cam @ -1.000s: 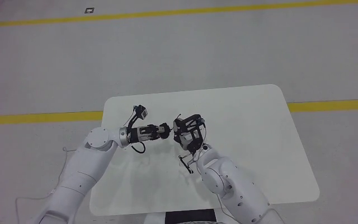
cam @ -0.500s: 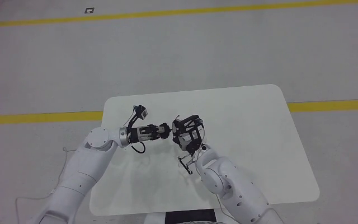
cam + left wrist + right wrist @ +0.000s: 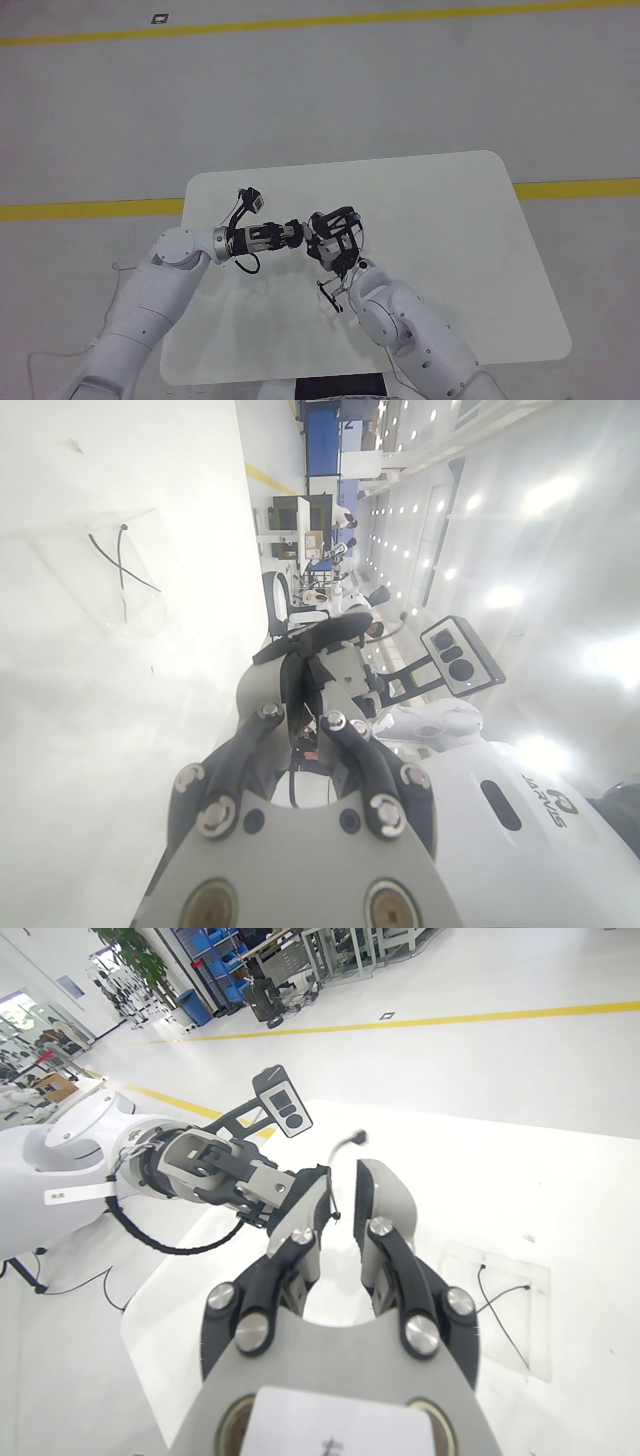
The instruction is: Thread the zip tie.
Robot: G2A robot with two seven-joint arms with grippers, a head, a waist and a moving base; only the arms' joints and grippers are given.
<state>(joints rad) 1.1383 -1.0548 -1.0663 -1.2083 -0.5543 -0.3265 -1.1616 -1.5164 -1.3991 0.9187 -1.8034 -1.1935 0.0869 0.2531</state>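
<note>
Task thing: a thin black plastic zip tie (image 3: pixel 358 1137) is held in the air above the table. Its square head sits on a curved stretch of strap beyond the fingertips, and its other end shows as a small dark tip between the right gripper's fingers.
Left hand: the left gripper (image 3: pixel 311 1174) is clamped on the zip tie's strap. In its own wrist view a thin black line runs between its closed fingers (image 3: pixel 292 685).
Right hand: the right gripper (image 3: pixel 345 1178) is barely open, with a ribbed black pad (image 3: pixel 361 1198) on either side of the zip tie and nothing grasped.
Meeting place: in the top view the two grippers come together at about 9 o'clock from the middle of the white, round-cornered table (image 3: pixel 450 220).
Tray: a flat clear plastic tray (image 3: pixel 535 1328) lies on the table at about 5 o'clock from that meeting place. It holds two spare zip ties (image 3: pixel 120 566), black and crossed over each other.
Hard to make out: from above, the held zip tie is lost among the grippers. The strap runs close along one right-hand pad, and whether they touch cannot be told. The exact spot where the left gripper pinches the strap is covered by that finger. In the left wrist view the right gripper is a dark blur past the fingertips, and the tray's edges fade into the bright tabletop.
</note>
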